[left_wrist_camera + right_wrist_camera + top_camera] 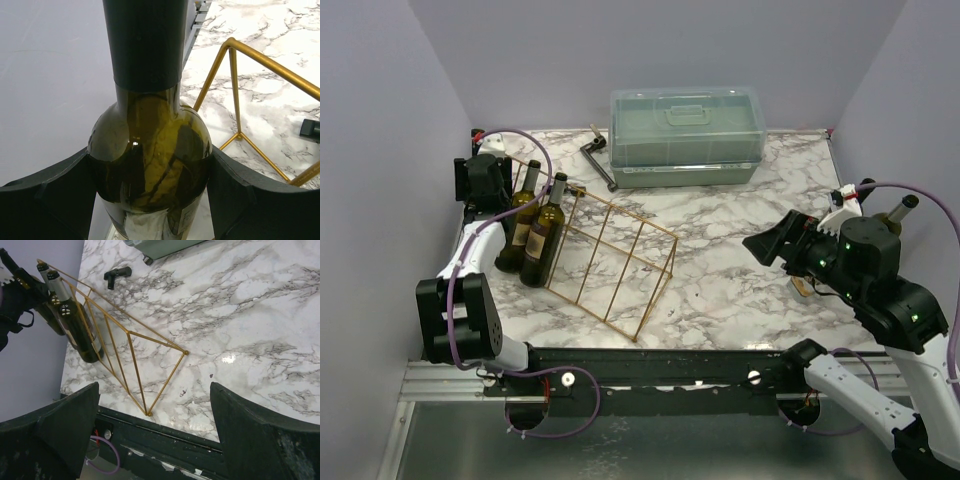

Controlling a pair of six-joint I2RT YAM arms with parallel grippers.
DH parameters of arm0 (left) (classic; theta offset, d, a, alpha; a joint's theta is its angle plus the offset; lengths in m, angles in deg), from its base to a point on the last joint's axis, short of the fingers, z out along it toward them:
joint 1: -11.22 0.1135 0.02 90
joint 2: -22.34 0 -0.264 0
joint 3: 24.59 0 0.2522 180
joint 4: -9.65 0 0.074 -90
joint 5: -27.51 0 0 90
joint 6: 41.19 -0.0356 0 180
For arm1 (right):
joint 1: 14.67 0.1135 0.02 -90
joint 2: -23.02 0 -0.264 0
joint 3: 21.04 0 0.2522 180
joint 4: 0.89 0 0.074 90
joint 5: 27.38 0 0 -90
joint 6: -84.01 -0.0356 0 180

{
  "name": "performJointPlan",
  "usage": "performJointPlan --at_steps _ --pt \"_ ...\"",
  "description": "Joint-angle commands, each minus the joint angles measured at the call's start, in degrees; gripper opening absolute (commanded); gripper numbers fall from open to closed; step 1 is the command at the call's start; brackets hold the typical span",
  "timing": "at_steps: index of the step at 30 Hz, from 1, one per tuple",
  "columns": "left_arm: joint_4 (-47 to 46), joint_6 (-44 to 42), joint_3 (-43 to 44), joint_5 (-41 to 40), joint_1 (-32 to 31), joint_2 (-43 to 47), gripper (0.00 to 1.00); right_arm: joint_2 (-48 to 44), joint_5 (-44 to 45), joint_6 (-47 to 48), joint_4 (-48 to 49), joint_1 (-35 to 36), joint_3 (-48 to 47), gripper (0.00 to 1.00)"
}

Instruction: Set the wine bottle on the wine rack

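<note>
Veined white marble table, plain lilac walls.
Our left gripper clasps the dark green glass wine bottle by its shoulder at the thin gold-wire wine rack's left end; our right gripper hangs wide open.

Bright even light, soft shadows, glare spot on table ahead of right gripper, reflections on wine bottle inside left gripper
</note>
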Motion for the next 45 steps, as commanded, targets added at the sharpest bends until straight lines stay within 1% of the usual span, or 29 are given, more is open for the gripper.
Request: performJointPlan --at_steps 1,3,10,13,15,17,20,25,29,34,37,41,45 --pt "-5.8 -0.6 -1.0 -2.4 -0.1 -0.7 0.0 -0.5 -1.3 -0.4 -0.2 0.3 -0.3 0.94" --pt "-6.4 -1.8 -1.3 -2.2 -0.1 -0.4 0.0 -0.4 -1.3 -0.5 -0.1 0.3 -0.4 0.94" --pt "-7.3 -10.3 -3.4 4.3 -0.1 2.4 0.0 1.0 -4.1 0.5 0.4 0.3 -1.2 0.94" --pt "-6.8 -12.3 -4.2 3.6 -0.1 3.8 0.0 2.5 -5.0 1.7 0.2 0.3 -2.1 0.95" --pt "-4.1 -12.1 -3.9 3.8 -0.2 4.6 0.0 3.3 -5.3 2.7 0.0 0.3 -2.5 0.95" --pt "-0.6 -10.9 -4.0 6.7 -0.2 4.9 0.0 3.8 -5.6 3.2 0.2 0.2 -2.2 0.95" --pt "1.0 -9.6 -5.0 12.1 -0.2 4.6 0.0 3.4 -6.8 3.0 2.1 0.3 -0.2 0.95" --pt "-0.1 -8.0 -5.7 10.1 -0.3 2.1 0.0 2.6 -7.5 2.6 3.3 0.3 2.3 0.95" --pt "-0.9 -7.4 -6.7 10.0 -0.7 2.1 0.0 1.9 -6.8 3.3 3.0 0.3 2.6 0.95" --pt "-2.3 -7.0 -6.9 9.0 -0.9 5.1 0.0 2.3 -7.1 3.6 3.5 0.3 2.6 0.95" --pt "-2.3 -7.3 -7.0 10.2 -0.9 8.2 0.0 2.6 -7.7 3.6 4.3 0.3 3.1 0.95" --pt "-2.3 -7.8 -7.2 13.7 -0.8 11.5 0.0 3.0 -8.2 3.6 5.1 0.3 3.5 0.95" --pt "-3.5 -7.4 -7.8 20.6 1.0 14.3 0.0 3.2 -8.3 3.6 4.9 0.3 3.5 0.95"
